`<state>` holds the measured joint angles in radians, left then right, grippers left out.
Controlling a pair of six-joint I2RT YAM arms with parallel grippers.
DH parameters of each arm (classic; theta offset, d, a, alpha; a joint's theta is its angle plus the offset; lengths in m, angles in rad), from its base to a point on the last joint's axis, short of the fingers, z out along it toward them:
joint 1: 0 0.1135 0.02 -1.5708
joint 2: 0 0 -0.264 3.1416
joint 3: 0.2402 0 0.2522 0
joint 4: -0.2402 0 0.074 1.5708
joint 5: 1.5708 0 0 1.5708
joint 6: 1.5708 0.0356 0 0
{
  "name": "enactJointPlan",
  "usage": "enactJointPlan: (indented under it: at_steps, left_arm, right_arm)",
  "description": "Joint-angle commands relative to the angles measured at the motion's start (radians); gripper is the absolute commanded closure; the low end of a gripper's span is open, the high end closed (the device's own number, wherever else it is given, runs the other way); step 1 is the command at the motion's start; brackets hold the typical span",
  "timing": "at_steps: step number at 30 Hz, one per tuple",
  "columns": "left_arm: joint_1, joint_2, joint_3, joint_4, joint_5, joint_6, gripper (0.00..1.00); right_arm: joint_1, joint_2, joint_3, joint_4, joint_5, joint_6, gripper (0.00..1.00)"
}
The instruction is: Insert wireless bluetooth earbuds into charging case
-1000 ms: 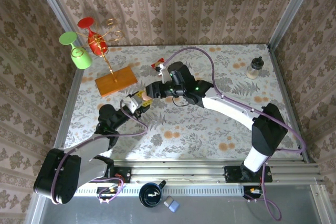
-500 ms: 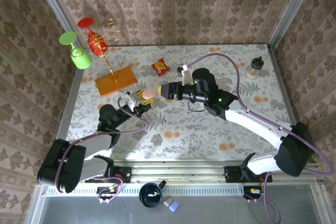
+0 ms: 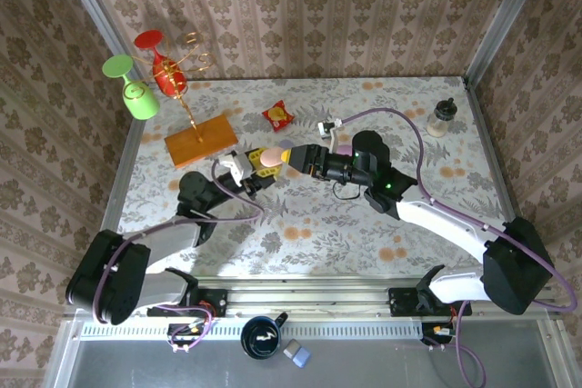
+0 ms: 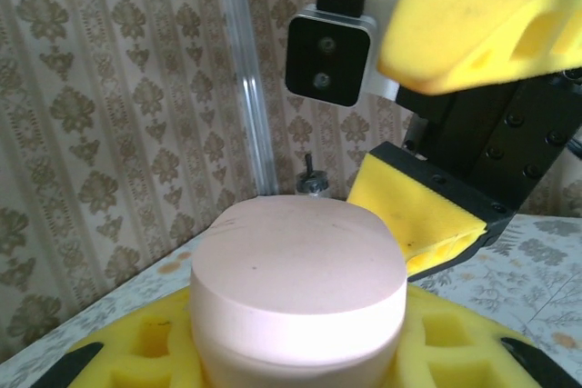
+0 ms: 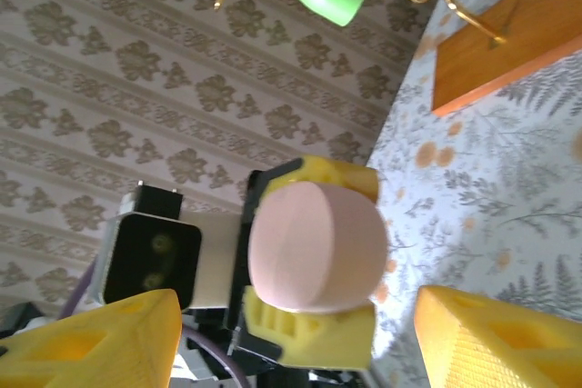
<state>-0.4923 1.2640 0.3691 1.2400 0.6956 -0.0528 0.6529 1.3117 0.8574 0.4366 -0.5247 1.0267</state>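
A pale pink pebble-shaped charging case (image 3: 267, 158) with its lid closed is held above the table, and my left gripper (image 3: 255, 172) is shut on it. In the left wrist view the case (image 4: 300, 288) sits between yellow pads (image 4: 136, 352). My right gripper (image 3: 296, 158) stands open just right of the case, pointing at it, not touching. From the right wrist the case (image 5: 318, 247) lies ahead, between my own spread yellow fingertips (image 5: 91, 343). The earbuds are out of view.
A red-and-yellow snack packet (image 3: 277, 114) lies behind the grippers. At the back left stands a wooden base (image 3: 200, 140) with a gold rack holding a green glass (image 3: 136, 93) and a red glass (image 3: 155, 43). A small jar (image 3: 443, 117) is at the back right.
My right gripper has drawn back from the case to the right and its jaws have widened. The left gripper has carried the case slightly right and farther from the bases.
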Motion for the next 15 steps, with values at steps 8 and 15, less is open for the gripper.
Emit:
enactJointPlan:
  at_steps: [8, 15]
  left_arm:
    - [-0.053, 0.053, 0.087, 0.048, 0.022, -0.010, 0.73]
    - [-0.063, 0.061, 0.084, 0.046, 0.012, -0.004, 0.73]
  right_arm:
    - [-0.025, 0.028, -0.023, 0.159, -0.072, 0.134, 0.38]
    - [-0.044, 0.046, -0.040, 0.193, -0.086, 0.158, 0.59]
